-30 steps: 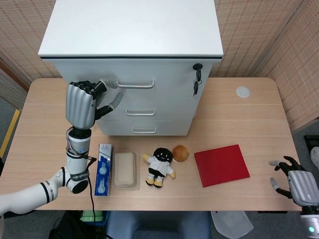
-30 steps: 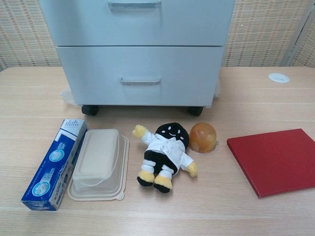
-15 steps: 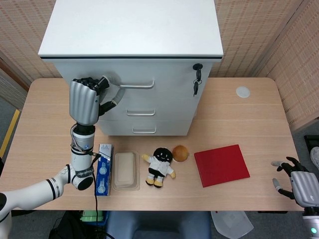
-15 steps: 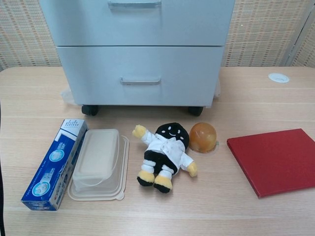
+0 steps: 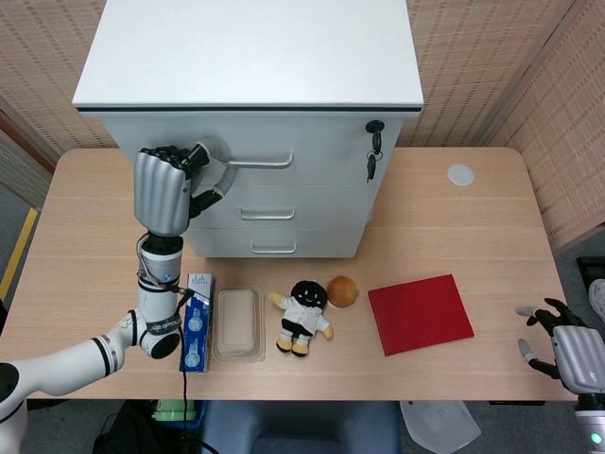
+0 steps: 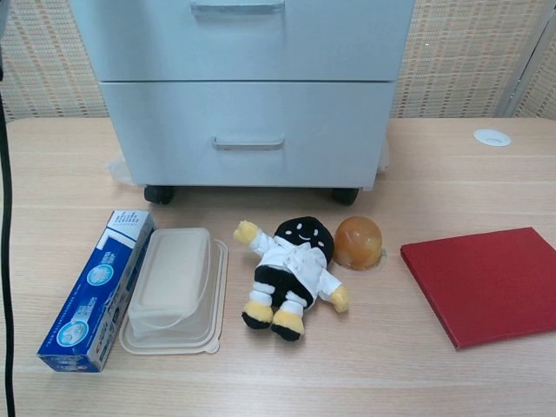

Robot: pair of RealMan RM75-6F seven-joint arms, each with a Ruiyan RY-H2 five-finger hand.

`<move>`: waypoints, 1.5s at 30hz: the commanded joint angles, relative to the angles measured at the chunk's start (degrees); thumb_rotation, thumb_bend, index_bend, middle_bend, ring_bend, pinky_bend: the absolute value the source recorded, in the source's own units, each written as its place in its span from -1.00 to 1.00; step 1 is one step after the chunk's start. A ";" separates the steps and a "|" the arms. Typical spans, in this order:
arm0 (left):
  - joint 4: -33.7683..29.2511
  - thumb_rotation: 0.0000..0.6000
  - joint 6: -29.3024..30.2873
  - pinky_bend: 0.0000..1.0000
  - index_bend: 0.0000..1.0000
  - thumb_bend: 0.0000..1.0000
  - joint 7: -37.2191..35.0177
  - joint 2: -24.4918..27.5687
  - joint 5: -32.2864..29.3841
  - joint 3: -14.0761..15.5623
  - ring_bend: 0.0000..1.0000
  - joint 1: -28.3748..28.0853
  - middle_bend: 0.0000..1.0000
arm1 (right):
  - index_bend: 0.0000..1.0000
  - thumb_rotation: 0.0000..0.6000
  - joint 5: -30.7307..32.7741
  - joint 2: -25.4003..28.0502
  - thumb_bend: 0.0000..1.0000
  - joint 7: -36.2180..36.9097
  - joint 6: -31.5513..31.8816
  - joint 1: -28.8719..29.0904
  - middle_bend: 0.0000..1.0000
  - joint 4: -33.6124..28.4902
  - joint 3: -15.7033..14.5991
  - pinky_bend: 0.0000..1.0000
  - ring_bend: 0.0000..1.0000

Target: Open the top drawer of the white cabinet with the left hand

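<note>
Nearest, along the table [image 5: 454, 236] front: a blue box [image 6: 94, 291], a lidded plastic container [image 6: 172, 290] whose contents cannot be made out, a plush doll [image 6: 289, 278], an orange ball [image 6: 359, 242] and a red book [image 6: 486, 282]. At 4 o'clock, the right hand [image 5: 570, 348] hovers with fingers released. Farther back at 12 o'clock, the white cabinet [image 5: 255, 57]; the left hand [image 5: 163, 189] has fingers curled at the closed top drawer [image 5: 284, 156] handle's left end.

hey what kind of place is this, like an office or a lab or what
Probably a robot test setup, not a working office: a small white cabinet on casters stands on top of the wooden table, with unrelated props laid in a row before it, a plush doll, a toothpaste box, a red book.
</note>
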 commanded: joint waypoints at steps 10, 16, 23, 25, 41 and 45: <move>0.09 1.00 0.47 1.00 0.17 -0.36 0.36 -0.22 -0.42 0.51 1.00 -0.49 1.00 | -0.36 1.00 0.22 -0.01 -0.36 0.03 -0.20 -0.03 -0.16 0.14 0.04 -0.33 -0.31; -0.49 1.00 1.09 1.00 0.18 -0.36 0.79 -0.21 -0.17 0.84 1.00 -0.55 1.00 | -0.36 1.00 0.24 -0.04 -0.36 0.09 -0.25 -0.02 -0.16 0.25 0.08 -0.33 -0.31; -1.13 1.00 1.90 1.00 0.19 -0.36 1.13 0.01 0.25 1.31 1.00 -0.26 1.00 | -0.36 1.00 0.35 -0.11 -0.36 0.15 -0.32 -0.04 -0.16 0.37 0.10 -0.33 -0.31; -1.45 1.00 2.07 1.00 0.19 -0.36 1.22 0.06 0.31 1.39 1.00 -0.21 1.00 | -0.36 1.00 0.31 -0.15 -0.36 0.20 -0.31 -0.04 -0.16 0.40 0.11 -0.33 -0.31; -3.17 1.00 2.85 1.00 0.21 -0.35 1.73 0.57 0.72 2.00 1.00 0.46 1.00 | -0.37 1.00 0.27 -0.08 -0.36 0.03 -0.14 -0.24 -0.16 0.28 0.03 -0.33 -0.31; -3.71 1.00 3.15 1.00 0.22 -0.35 1.90 0.66 1.06 2.14 1.00 0.58 1.00 | -0.36 1.00 0.22 -0.06 -0.36 -0.11 -0.14 -0.21 -0.16 0.13 0.06 -0.33 -0.31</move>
